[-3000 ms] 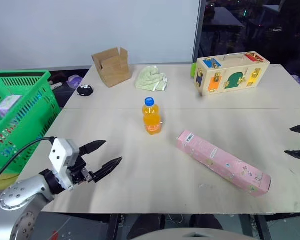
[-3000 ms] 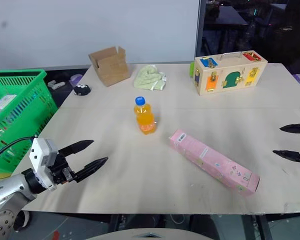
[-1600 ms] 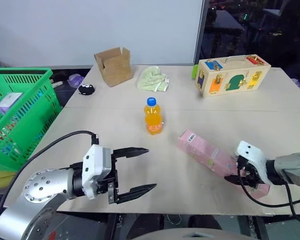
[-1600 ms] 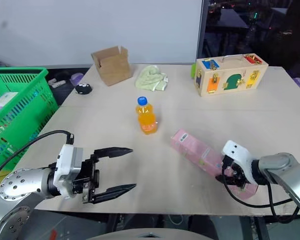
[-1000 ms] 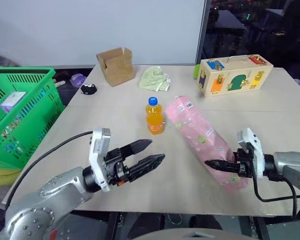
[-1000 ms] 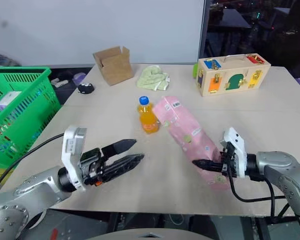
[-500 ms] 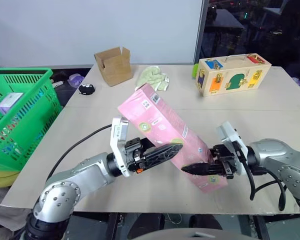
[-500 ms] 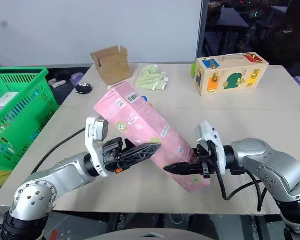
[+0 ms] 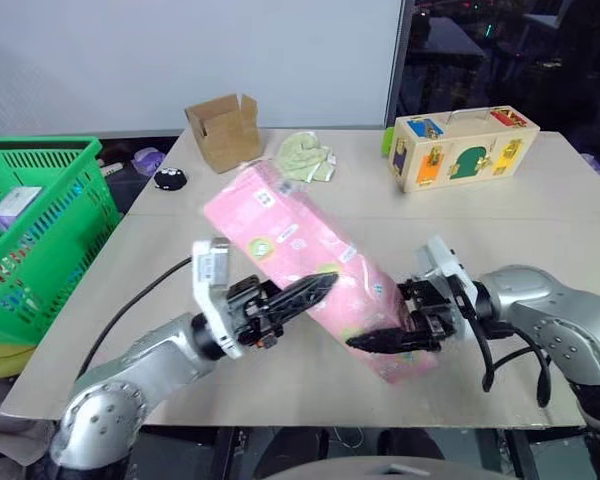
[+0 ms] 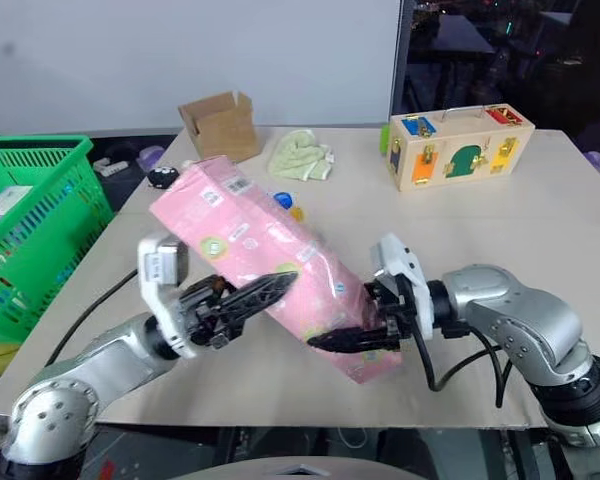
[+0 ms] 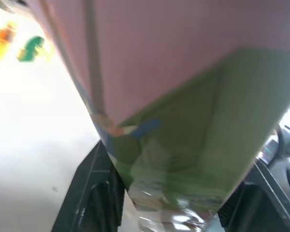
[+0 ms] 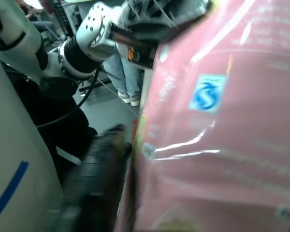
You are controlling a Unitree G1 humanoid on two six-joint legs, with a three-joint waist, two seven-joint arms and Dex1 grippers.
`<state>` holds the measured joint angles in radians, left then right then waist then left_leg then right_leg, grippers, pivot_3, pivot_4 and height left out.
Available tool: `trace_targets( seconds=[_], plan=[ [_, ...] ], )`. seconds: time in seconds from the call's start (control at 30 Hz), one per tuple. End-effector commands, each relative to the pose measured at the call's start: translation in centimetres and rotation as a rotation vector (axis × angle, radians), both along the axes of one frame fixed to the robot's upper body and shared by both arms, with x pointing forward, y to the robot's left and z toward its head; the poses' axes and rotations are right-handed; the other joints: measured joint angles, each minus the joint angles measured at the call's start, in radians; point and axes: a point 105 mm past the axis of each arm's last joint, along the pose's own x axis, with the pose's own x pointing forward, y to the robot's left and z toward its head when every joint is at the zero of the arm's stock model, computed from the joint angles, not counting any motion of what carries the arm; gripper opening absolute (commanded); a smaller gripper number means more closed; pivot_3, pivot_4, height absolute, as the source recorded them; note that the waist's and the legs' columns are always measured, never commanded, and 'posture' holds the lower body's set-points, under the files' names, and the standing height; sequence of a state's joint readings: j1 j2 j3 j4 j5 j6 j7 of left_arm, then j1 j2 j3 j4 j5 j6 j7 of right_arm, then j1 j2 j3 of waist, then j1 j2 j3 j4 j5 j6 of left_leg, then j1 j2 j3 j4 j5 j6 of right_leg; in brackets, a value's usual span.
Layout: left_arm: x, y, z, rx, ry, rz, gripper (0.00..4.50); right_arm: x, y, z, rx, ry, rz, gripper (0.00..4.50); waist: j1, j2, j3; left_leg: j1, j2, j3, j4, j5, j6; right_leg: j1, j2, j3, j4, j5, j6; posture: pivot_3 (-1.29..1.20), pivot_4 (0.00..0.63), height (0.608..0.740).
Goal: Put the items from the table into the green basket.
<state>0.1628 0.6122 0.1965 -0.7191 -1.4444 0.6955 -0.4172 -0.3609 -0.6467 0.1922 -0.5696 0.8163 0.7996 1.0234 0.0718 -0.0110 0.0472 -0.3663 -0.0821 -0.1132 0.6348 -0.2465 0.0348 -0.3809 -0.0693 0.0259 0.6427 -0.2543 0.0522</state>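
Pink carton [image 9: 298, 252] swung left, tilted above beige surface [image 9: 540, 215]; left pincer [image 9: 315, 290] clenched on it, right pincer [image 9: 380, 340] grip unclear. Green basket [image 9: 40, 225] left.

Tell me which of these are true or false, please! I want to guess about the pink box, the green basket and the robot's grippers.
1. The pink carton is lifted and tilted above the table. True.
2. The pink carton already lies in the green basket. False: it is between the two grippers over the table.
3. The left gripper is at the pink carton. True.
4. The green basket stands on the robot's right. False: it is on the left, beside the table.
5. The wooden box sits at the far side of the table. True.
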Motion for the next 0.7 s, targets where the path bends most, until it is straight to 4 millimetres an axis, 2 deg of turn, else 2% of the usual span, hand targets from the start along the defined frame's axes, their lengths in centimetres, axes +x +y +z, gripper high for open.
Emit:
trace_targets(
  seconds=[0.03,0.1,0.17,0.3,0.43,0.53,0.63,0.7],
  plan=[
    [-0.1,3.0,0.5,0.052,-0.043,0.183,2.21,1.5,0.7,0.7,0.028,-0.126,0.012,4.31,0.021,0.000,0.000,0.000,0.000,-0.001,0.000,0.000,0.000,0.000,0.000,-0.001,0.000,0.000,0.000,0.21,0.000,0.740],
    [-0.5,4.7,0.4,0.075,-0.039,0.285,2.21,3.5,1.5,0.4,0.023,-0.172,0.004,4.31,0.027,0.000,0.000,0.000,0.000,0.000,0.000,0.000,0.000,0.000,0.001,0.000,0.000,0.000,0.000,0.26,0.000,0.740],
    [-1.2,6.3,0.5,0.099,-0.043,0.389,2.21,4.5,2.3,0.1,0.028,-0.230,0.015,4.31,0.041,0.000,0.001,0.001,0.000,0.000,0.000,-0.002,-0.004,0.000,0.001,-0.001,0.000,0.000,0.000,0.30,0.000,0.740],
    [-2.7,8.4,0.8,0.138,-0.052,0.541,2.21,4.7,4.2,0.2,0.070,-0.284,0.069,4.31,0.099,-0.003,0.001,0.001,0.000,-0.002,-0.001,-0.003,-0.005,0.000,0.002,-0.001,-0.001,0.000,0.001,0.40,0.000,0.740],
    [-3.6,10.7,1.2,0.177,-0.078,0.699,2.21,4.9,5.8,0.7,0.123,-0.336,0.089,4.31,0.182,-0.007,-0.002,-0.009,0.000,-0.002,0.000,-0.003,-0.005,-0.010,0.002,-0.005,-0.001,0.000,0.000,0.44,0.000,0.740],
    [-3.4,12.4,2.1,0.204,-0.121,0.812,2.21,6.2,7.3,2.1,0.177,-0.395,0.009,4.31,0.245,-0.007,-0.002,-0.015,0.000,-0.003,0.001,-0.003,-0.006,-0.017,0.004,-0.007,0.000,0.001,0.001,0.47,0.000,0.740],
    [-3.3,13.8,3.0,0.231,-0.150,0.874,2.21,8.4,8.9,3.5,0.195,-0.451,-0.165,4.31,0.299,-0.008,-0.002,-0.016,0.001,-0.003,0.001,-0.003,-0.007,-0.018,0.007,-0.008,0.000,0.001,0.000,0.49,0.000,0.740],
    [-2.8,15.6,4.4,0.256,-0.197,0.952,2.21,9.7,10.0,4.5,0.198,-0.460,-0.290,4.31,0.333,-0.008,-0.003,-0.019,0.002,-0.003,0.001,-0.003,-0.008,-0.022,0.010,-0.008,0.001,0.001,0.000,0.49,0.000,0.740]
  ],
)
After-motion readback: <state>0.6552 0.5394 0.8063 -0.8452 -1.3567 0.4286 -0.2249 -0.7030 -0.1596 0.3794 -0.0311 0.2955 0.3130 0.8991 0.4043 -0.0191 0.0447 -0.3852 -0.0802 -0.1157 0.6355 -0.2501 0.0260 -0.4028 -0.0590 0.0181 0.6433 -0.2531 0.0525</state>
